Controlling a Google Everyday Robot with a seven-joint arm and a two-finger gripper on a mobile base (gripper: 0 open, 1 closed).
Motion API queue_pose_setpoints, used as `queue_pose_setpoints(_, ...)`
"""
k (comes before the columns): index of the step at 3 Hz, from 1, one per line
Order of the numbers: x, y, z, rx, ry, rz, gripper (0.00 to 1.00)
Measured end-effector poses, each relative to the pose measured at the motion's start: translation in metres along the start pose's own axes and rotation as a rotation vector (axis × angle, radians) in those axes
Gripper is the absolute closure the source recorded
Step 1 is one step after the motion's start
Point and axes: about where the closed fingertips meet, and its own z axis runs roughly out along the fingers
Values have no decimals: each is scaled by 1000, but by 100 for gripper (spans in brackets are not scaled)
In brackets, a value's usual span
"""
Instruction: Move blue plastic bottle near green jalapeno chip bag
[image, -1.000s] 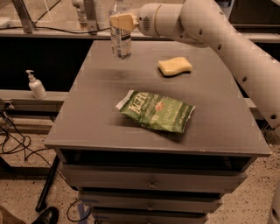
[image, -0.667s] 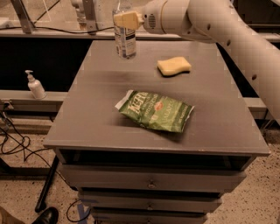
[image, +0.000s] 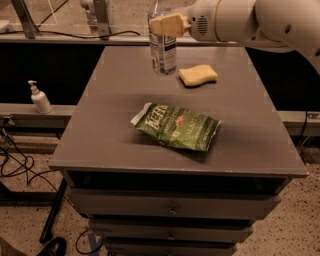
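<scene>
Gripper was at the far table edge, jaws clamped high on the upright blue plastic bottle, well apart from the green jalapeno chip bag nearer. I judged the risk to be that the high grip lets the bottle swing and clip the sponge just right.

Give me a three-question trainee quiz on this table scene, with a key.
1. True or false: the yellow sponge lies on the green jalapeno chip bag.
2. The gripper, over the table's far end, is closed on: A) the blue plastic bottle B) the chip bag C) the sponge.
3. Fill in: the chip bag lies ___ the camera than the bottle.
Key: 1 false, sponge and bag lie apart; 2 A; 3 nearer.
</scene>
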Motion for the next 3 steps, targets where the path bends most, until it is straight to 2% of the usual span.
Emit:
queue_pose_setpoints(1, 8, 0, -45, 23, 5, -8, 100)
queue_pose_setpoints(3, 25, -24, -108, 57, -13, -46, 100)
